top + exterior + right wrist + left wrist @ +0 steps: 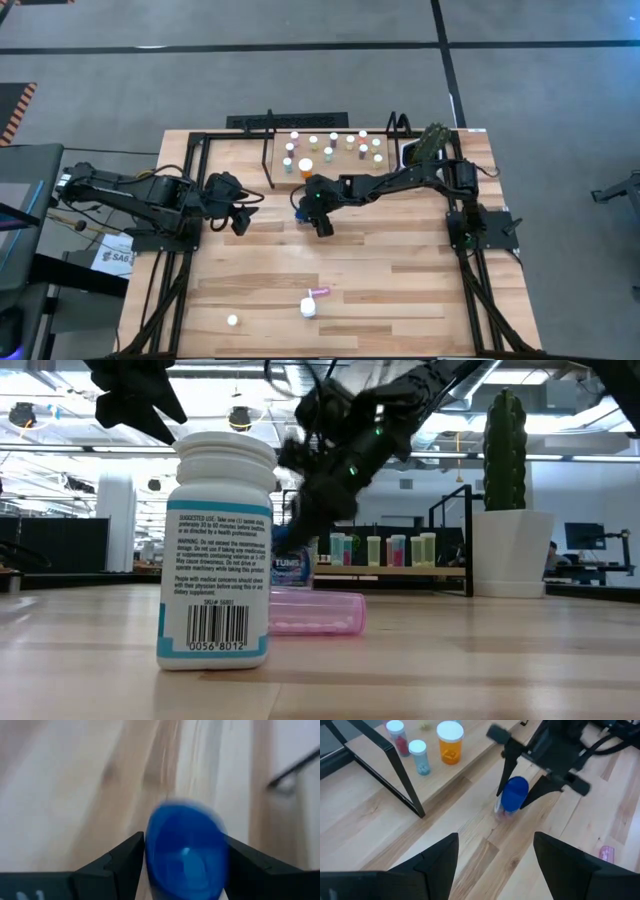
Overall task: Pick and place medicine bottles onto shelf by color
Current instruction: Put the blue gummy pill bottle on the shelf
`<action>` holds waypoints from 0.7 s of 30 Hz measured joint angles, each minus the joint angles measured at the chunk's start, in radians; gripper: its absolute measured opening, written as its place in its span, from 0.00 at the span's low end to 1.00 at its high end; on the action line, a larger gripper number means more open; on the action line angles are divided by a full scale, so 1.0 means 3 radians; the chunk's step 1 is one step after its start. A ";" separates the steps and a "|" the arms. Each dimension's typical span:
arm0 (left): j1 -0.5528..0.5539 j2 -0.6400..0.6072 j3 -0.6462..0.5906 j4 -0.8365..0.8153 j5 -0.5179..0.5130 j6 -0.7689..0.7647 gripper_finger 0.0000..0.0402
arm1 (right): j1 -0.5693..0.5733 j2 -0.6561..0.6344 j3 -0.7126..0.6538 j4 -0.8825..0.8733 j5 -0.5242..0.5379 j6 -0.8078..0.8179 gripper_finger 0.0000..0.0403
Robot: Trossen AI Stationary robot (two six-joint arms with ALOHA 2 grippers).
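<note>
A wide bottle with a blue cap [514, 794] is held tilted over the table just in front of the shelf [345, 176]. My right gripper [185, 840] slants down over it, holding it. Its two fingers [506, 772] grip either side of the cap, which fills the gap between them. The shelf holds many small white-capped bottles [330, 148] and an orange one [450, 742]. A large white bottle [308, 308] stands near the front, and a pink vial [319, 292] lies beside it. My left gripper [496, 840] hovers open at the table's left, pointing at the blue bottle.
Black metal rods [395, 767] frame the shelf's left end, close to the blue bottle. A cactus in a white pot [505, 480] stands at the far right. A small white cap [232, 320] lies near the front left. Bare planks stretch between the shelf and the front bottles.
</note>
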 joint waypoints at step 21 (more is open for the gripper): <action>0.0000 0.0000 0.0000 -0.0052 -0.0098 -0.0020 0.61 | -0.0040 -0.0392 -0.0007 -0.0677 -0.0039 0.0353 0.54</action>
